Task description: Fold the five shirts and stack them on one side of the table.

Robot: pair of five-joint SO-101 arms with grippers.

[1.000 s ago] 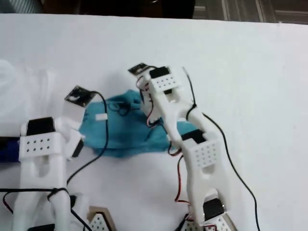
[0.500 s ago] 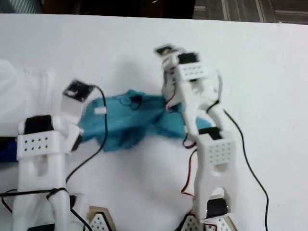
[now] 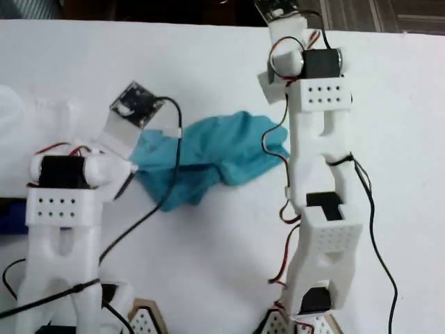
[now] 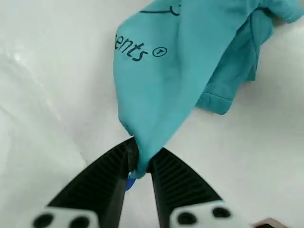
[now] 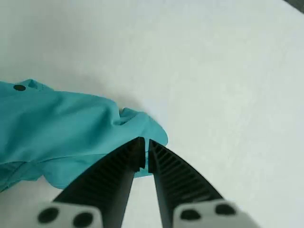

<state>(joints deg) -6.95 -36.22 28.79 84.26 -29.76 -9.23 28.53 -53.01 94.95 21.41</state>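
Two end effectors (image 4: 140, 153) (image 5: 146, 145), one on shirt (image 3: 208, 156)

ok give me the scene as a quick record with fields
shirt: teal, crumpled, held at one end by the left arm
table: white, under the shirt
left end effector: shut on one end of the shirt
right end effector: shut, tips above the shirt's opposite end, holding nothing
fold: not yet done
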